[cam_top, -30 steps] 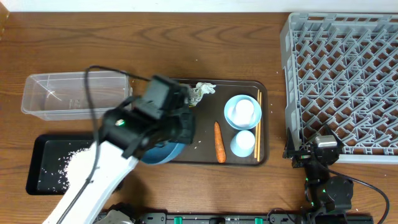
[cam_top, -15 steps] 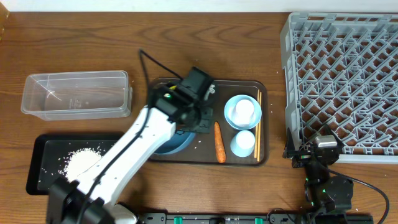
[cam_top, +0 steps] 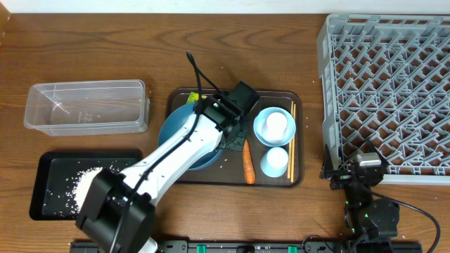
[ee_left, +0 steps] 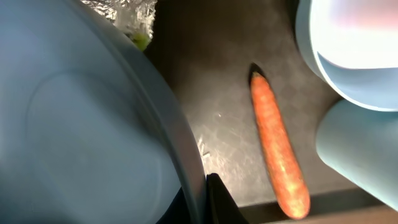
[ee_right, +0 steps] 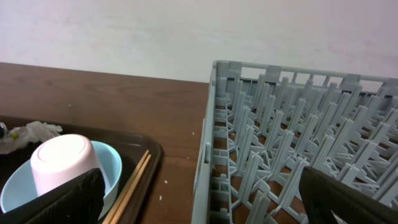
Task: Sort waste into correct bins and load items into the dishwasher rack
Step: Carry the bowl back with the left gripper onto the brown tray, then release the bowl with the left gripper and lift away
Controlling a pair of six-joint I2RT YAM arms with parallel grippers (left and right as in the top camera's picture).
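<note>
Pinching rim of wide dark-blue bowl (ee_left: 81, 124): left hand (ee_left: 200, 200) | grip shows in wrist view only | right hand (ee_right: 202, 196) spread

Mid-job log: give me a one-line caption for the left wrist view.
Left tool grips the dark-blue bowl by its rim; carrot lies beside it on the brown tray, light-blue bowl at right.

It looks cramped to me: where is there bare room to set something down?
Bare wooden table: between the brown serving tray and grey lattice rack, and behind the clear plastic tub. Crowded: the tray, with wide dark-blue bowl, orange carrot.
</note>
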